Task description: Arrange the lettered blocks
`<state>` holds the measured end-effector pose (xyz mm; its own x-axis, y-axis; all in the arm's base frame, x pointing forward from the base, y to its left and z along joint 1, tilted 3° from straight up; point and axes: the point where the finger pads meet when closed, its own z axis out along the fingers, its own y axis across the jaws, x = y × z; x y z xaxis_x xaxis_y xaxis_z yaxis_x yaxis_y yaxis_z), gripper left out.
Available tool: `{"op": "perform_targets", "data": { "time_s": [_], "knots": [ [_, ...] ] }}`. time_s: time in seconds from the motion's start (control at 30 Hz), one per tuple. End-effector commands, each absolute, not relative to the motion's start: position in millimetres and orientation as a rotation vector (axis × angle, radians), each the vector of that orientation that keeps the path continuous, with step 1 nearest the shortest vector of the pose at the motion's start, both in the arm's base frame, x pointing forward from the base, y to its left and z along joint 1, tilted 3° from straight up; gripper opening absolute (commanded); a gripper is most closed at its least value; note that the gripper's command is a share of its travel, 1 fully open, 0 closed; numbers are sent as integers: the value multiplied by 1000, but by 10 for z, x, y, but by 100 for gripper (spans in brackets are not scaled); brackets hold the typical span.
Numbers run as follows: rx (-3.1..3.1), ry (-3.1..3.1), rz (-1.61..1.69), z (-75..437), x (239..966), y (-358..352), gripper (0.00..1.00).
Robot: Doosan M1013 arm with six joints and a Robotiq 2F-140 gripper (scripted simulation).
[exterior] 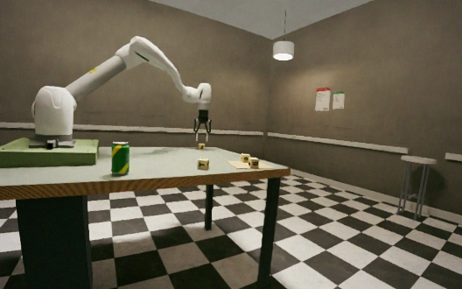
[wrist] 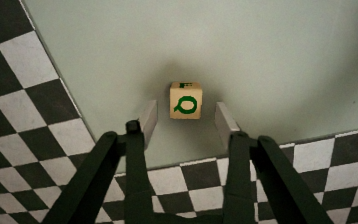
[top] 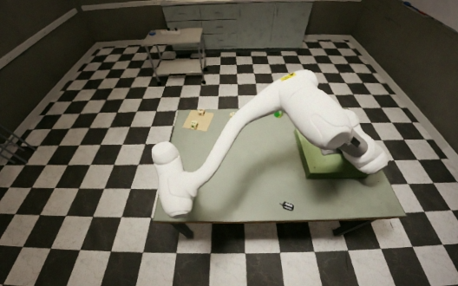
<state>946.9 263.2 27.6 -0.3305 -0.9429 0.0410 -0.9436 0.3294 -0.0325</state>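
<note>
The gripper [wrist: 184, 116] is hanging wide open, its two fingers standing apart on either side of the Q block [wrist: 186, 100] and touching neither face; nothing is sitting between the pads. From the exterior view the fingertips are hovering just above that block [exterior: 201, 146], which is resting on the green table [exterior: 153, 164] near its far edge, off the mat. A second lettered block [exterior: 203, 164] is lying on the bare table top nearer the front edge. Two more blocks [exterior: 245, 158] [exterior: 254, 163] are sitting close together on the tan mat [exterior: 238, 165] at the table's corner. A green and yellow can [exterior: 120, 158] is standing upright near the arm's base.
</note>
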Motion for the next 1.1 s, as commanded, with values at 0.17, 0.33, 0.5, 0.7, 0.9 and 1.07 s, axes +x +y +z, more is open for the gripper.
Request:
{"op": "perform_targets", "data": {
  "time_s": [0.17, 0.33, 0.5, 0.7, 0.9, 1.07],
  "knots": [
    [1810, -2551, 79, 225, 9476, 2632, 55],
    [1810, -2551, 79, 211, 9477, 2631, 55],
    [1810, -2551, 79, 201, 9477, 2631, 55],
    [1810, -2551, 79, 201, 9477, 2631, 55],
    [1810, -2551, 79, 201, 9477, 2631, 55],
    [1810, -2551, 79, 201, 9480, 2632, 55]
  ]
}}
